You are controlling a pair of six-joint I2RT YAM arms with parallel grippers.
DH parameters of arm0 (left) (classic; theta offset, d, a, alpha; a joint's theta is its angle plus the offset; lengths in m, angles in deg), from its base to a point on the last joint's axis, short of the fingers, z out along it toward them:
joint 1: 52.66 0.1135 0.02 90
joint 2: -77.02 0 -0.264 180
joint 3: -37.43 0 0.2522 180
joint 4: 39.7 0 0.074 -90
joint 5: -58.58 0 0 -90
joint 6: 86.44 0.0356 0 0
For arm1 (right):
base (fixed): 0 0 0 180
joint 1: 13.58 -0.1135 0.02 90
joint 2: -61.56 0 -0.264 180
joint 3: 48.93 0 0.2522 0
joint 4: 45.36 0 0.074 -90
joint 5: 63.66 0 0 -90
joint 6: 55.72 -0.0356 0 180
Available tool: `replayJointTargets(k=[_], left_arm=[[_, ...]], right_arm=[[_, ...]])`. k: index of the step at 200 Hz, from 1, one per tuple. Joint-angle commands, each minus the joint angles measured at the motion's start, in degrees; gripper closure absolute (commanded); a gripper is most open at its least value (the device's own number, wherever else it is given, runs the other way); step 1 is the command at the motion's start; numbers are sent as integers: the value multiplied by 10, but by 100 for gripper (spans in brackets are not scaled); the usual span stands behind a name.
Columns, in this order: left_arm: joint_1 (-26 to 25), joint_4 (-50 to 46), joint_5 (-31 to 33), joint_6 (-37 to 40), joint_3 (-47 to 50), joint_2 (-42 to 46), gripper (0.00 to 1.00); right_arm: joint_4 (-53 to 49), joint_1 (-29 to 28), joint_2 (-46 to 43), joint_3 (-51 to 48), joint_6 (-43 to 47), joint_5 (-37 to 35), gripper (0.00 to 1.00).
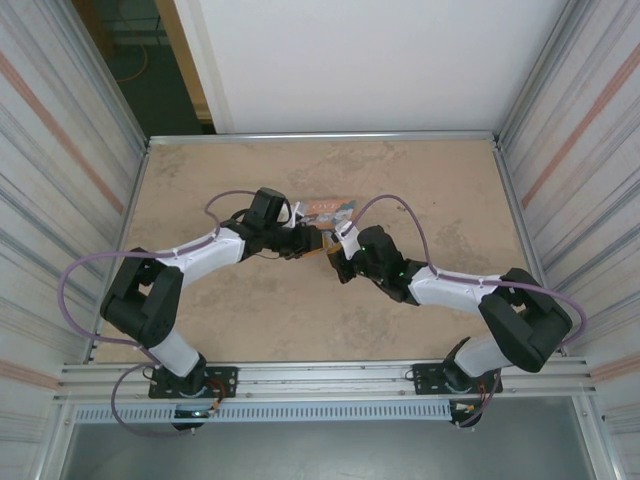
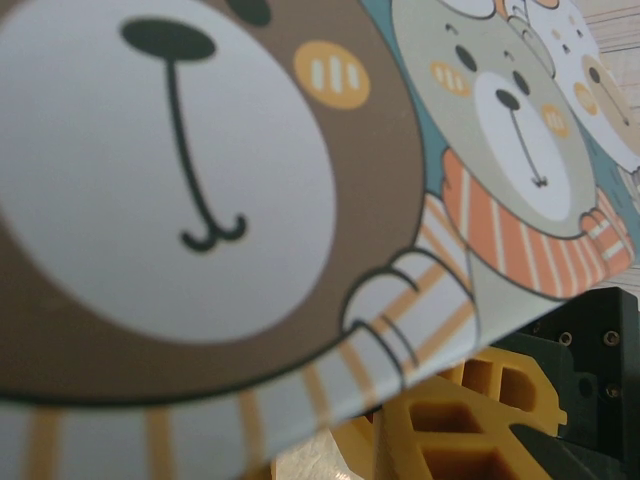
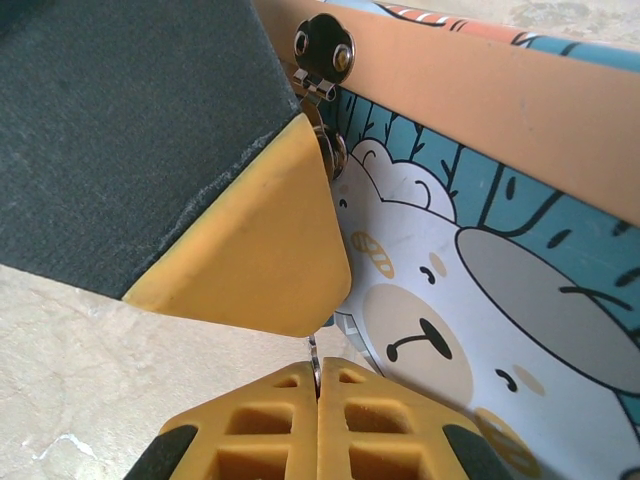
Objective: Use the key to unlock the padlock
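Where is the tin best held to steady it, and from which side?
Likely hold the tin across its flat walls, at the end away from the hasp, from the robot's left. Flat faces suit the jaws, and the hasp is left free for the key in the right gripper.

left arm (image 1: pixel 200 250) / right arm (image 1: pixel 440 285): jaws meeting over table (image 1: pixel 450 190) | tin (image 1: pixel 330 209): just beyond them

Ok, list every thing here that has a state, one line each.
tin: lid down on the body.
clasp: flap hanging down over the front, lower end behind a yellow finger.
right hand: shut on key.
key: thin blade pinched upright, pointing toward the clasp.
left hand: at the tin's clasp; open or shut cannot be told.
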Motion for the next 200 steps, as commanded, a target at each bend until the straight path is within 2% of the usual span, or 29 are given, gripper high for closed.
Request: replayJointTargets(k=[1, 112, 200], left_arm=[[-30, -3, -59, 5, -21, 14, 100], [-40, 47, -81, -31, -8, -2, 100], [-35, 119, -77, -58, 10, -73, 100]], right_arm=[[86, 9, 4, 42, 9, 21, 100], [142, 24, 23, 89, -18, 66, 100], [126, 33, 89, 20, -47, 45, 100]])
